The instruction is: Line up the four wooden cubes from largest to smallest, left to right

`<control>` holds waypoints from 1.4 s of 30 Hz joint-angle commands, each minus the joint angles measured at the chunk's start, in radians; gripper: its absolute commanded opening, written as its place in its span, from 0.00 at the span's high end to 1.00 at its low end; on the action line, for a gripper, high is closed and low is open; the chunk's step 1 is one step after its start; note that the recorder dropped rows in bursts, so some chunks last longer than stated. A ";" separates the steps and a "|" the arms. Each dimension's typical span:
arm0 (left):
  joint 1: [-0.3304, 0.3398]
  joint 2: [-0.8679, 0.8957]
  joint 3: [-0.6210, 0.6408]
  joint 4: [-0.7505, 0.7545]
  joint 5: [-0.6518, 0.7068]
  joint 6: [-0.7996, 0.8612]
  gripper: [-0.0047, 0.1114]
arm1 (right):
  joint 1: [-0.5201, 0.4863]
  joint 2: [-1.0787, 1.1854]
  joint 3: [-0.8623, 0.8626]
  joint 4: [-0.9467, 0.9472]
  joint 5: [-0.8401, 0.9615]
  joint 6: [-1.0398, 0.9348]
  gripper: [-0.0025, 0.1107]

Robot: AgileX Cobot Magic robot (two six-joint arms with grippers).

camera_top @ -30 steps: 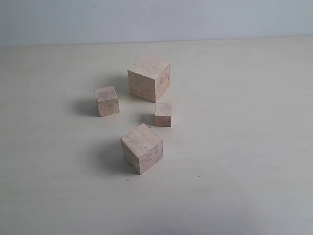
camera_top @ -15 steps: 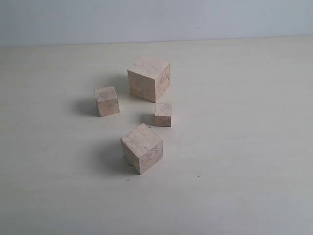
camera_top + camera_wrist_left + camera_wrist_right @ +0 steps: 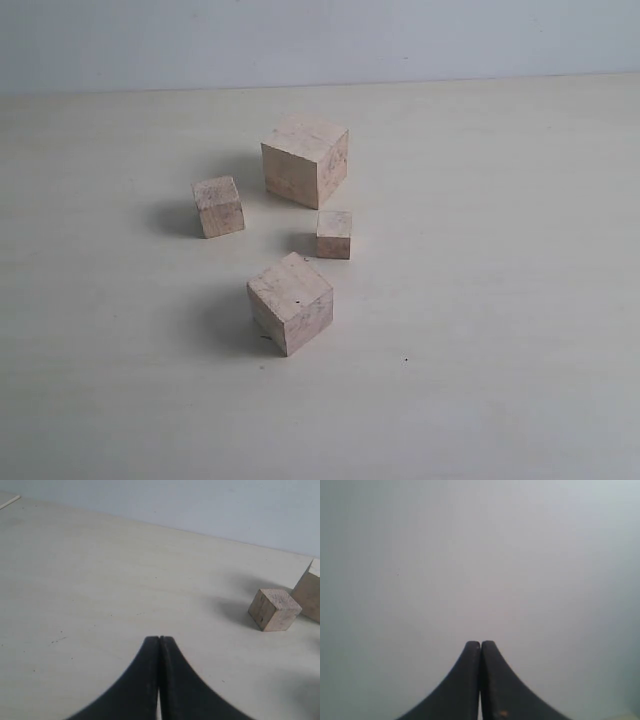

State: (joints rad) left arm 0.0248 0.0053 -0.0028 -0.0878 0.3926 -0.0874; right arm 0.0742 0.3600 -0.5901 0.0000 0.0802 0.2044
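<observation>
largest cube (image 3: 304,160) sitting upper centre of exterior view, smallest cube (image 3: 334,234) just below it, third cube (image 3: 218,206) left, second cube (image 3: 290,303) lower centre, all apart, unsorted | left gripper (image 3: 159,640) and right gripper (image 3: 480,644) both keeping jaws pressed together, holding nothing | judging wood light, rigid, non-slippery; pinching opposite flat faces mid-height

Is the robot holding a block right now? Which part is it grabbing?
Nothing is held. The left gripper and right gripper are both shut and empty.
</observation>
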 commanded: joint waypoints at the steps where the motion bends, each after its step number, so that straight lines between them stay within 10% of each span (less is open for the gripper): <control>1: -0.006 -0.005 0.003 0.000 -0.014 0.005 0.96 | 0.084 0.207 -0.160 0.000 0.140 -0.032 0.98; 19: -0.006 -0.005 0.003 0.000 -0.014 0.005 0.96 | 0.402 1.302 -0.778 0.175 0.814 -0.265 0.98; 32: -0.006 -0.005 0.003 0.000 -0.014 0.005 0.96 | 0.400 1.449 -0.825 0.218 0.685 -0.408 0.98; 42: -0.006 -0.005 0.003 0.000 -0.014 0.005 0.96 | 0.400 1.442 -0.825 -0.132 0.581 -0.474 0.96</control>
State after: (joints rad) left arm 0.0248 0.0053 -0.0028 -0.0878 0.3910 -0.0874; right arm 0.4765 1.8142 -1.4086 -0.0795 0.7236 -0.2568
